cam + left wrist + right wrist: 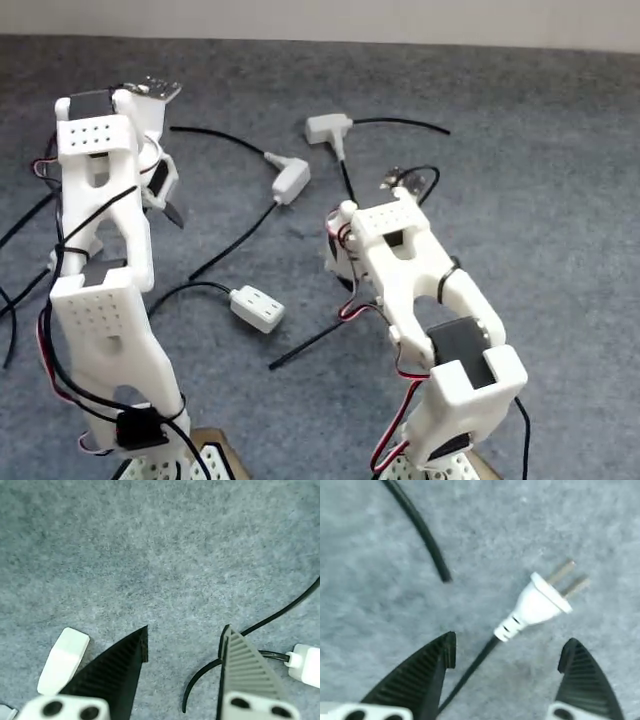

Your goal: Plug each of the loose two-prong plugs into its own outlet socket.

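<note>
Since two plugs already sit in sockets, the job is at the start of its last round: picking up a plug. The white socket block lies on the grey carpet with its slots facing up, and nothing is plugged into it. The right gripper hangs low over the carpet, just to the right of the socket block as the high view sees it. Its two black fingers are spread wide and hold nothing. A white two-prong plug lies flat on the carpet under this gripper, between the two fingers but not touching them. Its metal prongs point away from the gripper, and its black cord runs back under it. The left gripper is well apart from the socket block, up and to the left of it in the high view. Its fingers are spread too, with the end of a black cord on the carpet between them. Two more white pieces lie past the socket block: a bent one near it and a T-shaped one farther off. I think the next move is for the right gripper to go down and squeeze the plug by its white body, not by the prongs or the cord. It needs a straight, firm hold so the prongs can line up with the slots.
</note>
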{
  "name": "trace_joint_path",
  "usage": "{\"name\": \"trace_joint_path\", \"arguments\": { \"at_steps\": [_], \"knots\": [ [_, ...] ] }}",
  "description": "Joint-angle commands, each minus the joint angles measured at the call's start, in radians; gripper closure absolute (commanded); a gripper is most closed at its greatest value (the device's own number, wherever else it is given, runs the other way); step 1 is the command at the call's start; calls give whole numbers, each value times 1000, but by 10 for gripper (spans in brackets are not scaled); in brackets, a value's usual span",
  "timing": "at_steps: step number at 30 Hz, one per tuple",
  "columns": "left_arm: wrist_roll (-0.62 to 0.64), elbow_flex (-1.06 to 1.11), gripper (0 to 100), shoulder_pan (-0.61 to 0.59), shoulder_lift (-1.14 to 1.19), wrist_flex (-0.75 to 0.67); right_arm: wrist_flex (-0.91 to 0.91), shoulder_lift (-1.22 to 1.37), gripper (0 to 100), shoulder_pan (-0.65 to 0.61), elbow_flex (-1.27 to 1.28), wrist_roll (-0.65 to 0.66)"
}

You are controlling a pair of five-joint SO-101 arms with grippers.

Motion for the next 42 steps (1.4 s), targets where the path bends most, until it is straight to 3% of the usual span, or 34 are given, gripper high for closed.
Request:
{"name": "trace_joint_path", "arguments": {
  "at_steps": [1,9,12,23,27,37,42],
  "knots": [
    [-8,-10,755,10,-70,5,54,-13,670,-4,-102,-26],
    [-9,-10,755,10,-70,5,-45,70,670,33,-107,-420],
    [-9,-8,755,-2,-70,6,-53,122,670,39,-113,-511],
    [-64,-5,755,-93,-70,6,-45,136,670,122,-189,-512],
    [-66,-10,755,-108,-71,6,8,140,670,162,-160,-431],
    [-66,-10,755,-110,-77,8,19,142,670,153,-84,-413],
    [-66,-10,755,-108,-77,9,15,143,670,70,-70,-411]
  ]
}}
